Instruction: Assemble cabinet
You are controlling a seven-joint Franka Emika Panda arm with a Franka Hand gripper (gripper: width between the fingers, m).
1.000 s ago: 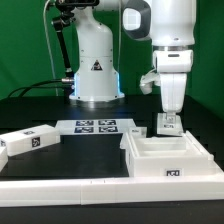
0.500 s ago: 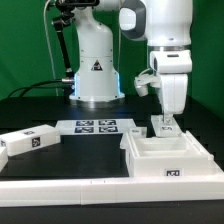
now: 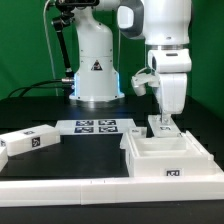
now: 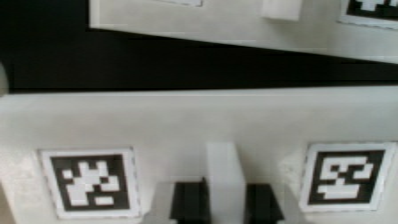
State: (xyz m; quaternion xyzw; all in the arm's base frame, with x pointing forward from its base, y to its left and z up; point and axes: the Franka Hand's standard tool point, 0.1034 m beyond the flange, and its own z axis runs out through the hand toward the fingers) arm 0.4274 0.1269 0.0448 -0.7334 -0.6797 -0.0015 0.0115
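Observation:
The cabinet body [image 3: 170, 155] is a white boxy tray with a marker tag on its front, at the exterior view's right. My gripper [image 3: 163, 124] points down at its back edge. In the wrist view my gripper [image 4: 226, 202] is shut on the raised middle rib [image 4: 221, 170] of a white cabinet panel [image 4: 196, 120], with a dark finger [image 4: 185, 203] on either side of the rib. The panel carries two tags [image 4: 86, 185], one on each side of the rib. A loose white panel [image 3: 28, 140] with a tag lies at the exterior view's left.
The marker board [image 3: 98, 126] lies flat mid-table in front of the robot base [image 3: 96, 70]. A long white ledge [image 3: 60, 186] runs along the front edge. In the wrist view another white tagged part [image 4: 196, 25] shows beyond a strip of black table.
My gripper and the panel it holds have shifted slightly toward the exterior view's left over the cabinet's back edge. The loose panel has not moved.

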